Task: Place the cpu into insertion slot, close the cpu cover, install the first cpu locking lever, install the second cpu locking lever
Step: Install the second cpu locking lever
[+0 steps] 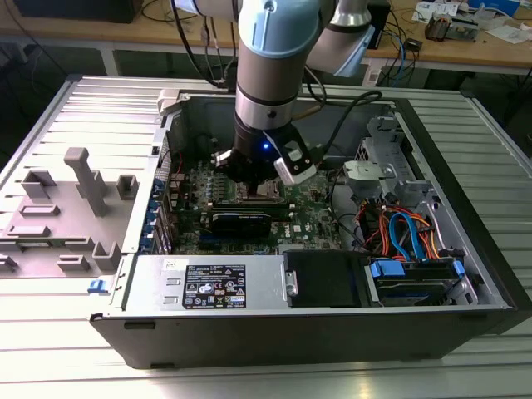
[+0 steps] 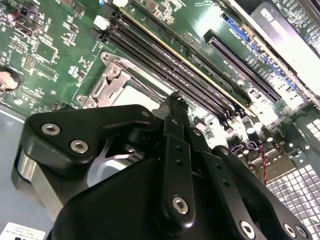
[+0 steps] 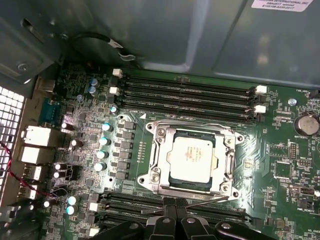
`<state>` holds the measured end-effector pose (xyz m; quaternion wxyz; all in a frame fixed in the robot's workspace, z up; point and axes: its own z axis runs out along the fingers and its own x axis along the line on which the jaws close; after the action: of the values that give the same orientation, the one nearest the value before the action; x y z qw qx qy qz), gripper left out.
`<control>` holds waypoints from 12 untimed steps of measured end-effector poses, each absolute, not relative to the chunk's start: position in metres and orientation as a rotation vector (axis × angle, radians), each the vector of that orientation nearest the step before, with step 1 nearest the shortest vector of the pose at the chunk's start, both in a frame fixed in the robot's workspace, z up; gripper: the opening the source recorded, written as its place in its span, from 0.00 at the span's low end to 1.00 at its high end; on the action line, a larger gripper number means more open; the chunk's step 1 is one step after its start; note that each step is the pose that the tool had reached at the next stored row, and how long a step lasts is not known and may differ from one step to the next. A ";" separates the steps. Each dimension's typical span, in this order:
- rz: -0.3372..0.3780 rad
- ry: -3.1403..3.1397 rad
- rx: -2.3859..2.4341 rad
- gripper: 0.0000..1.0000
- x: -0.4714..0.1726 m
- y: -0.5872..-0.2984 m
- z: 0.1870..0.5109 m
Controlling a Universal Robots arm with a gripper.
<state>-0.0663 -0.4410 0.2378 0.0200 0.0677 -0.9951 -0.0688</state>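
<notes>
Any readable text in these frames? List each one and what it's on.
Little can be quoted reliably:
power supply label, exterior view: print too small to read.
case wall sticker, first wrist view: cut off at the picture's edge, blurred apart from "INTERNATIONAL INC".
cpu top markings: too faint to read.
motherboard white lettering, in both wrist views: too small to read.
corner sticker, second wrist view: blurred.
</notes>
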 end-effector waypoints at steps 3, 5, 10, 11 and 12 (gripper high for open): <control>-0.213 -3.087 0.210 0.11 -0.069 -0.441 0.237; -0.213 -3.087 0.210 0.11 -0.071 -0.441 0.233; -0.213 -3.087 0.210 0.11 -0.073 -0.441 0.222; -0.214 -3.087 0.210 0.11 -0.075 -0.441 0.221; -0.214 -3.087 0.210 0.11 -0.076 -0.441 0.221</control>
<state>-0.0758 -0.4414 0.2206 0.0200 0.0678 -0.9951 -0.0690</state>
